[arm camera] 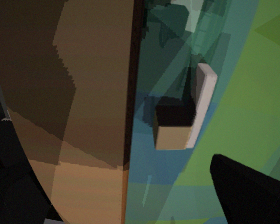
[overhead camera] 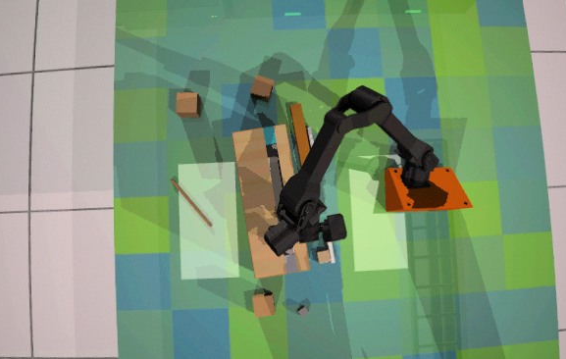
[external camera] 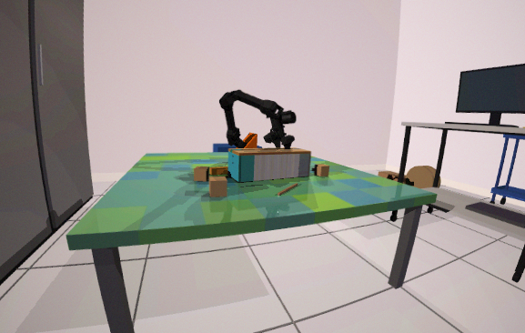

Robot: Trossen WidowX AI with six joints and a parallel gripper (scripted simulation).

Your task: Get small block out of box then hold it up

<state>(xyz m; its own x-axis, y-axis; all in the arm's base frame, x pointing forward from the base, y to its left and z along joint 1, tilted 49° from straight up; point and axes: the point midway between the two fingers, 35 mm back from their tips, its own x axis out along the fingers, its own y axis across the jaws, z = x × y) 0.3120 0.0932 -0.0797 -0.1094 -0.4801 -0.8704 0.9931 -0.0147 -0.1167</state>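
Pincer hangs open, higher than the small block nearby.

Black six-joint jointed metal-look arm bent at the elbow, forearm reaching out and down; wrist folded downward — black two-finger parallel-jaw gripper pointing down, fingers wide apart, nothing between them.

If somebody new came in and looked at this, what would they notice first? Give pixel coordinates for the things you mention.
Probably the black robot arm (overhead camera: 338,123) (external camera: 253,100), bending up from its bright orange base (overhead camera: 456,198) (external camera: 252,140) and over the long box with a wooden top (overhead camera: 250,172) (external camera: 271,151) (arm camera: 98,60). Next comes the green-and-blue patchwork table (overhead camera: 140,226) (external camera: 148,196) under them, with a thin brown stick (overhead camera: 191,202) (external camera: 287,189) lying beside the box.
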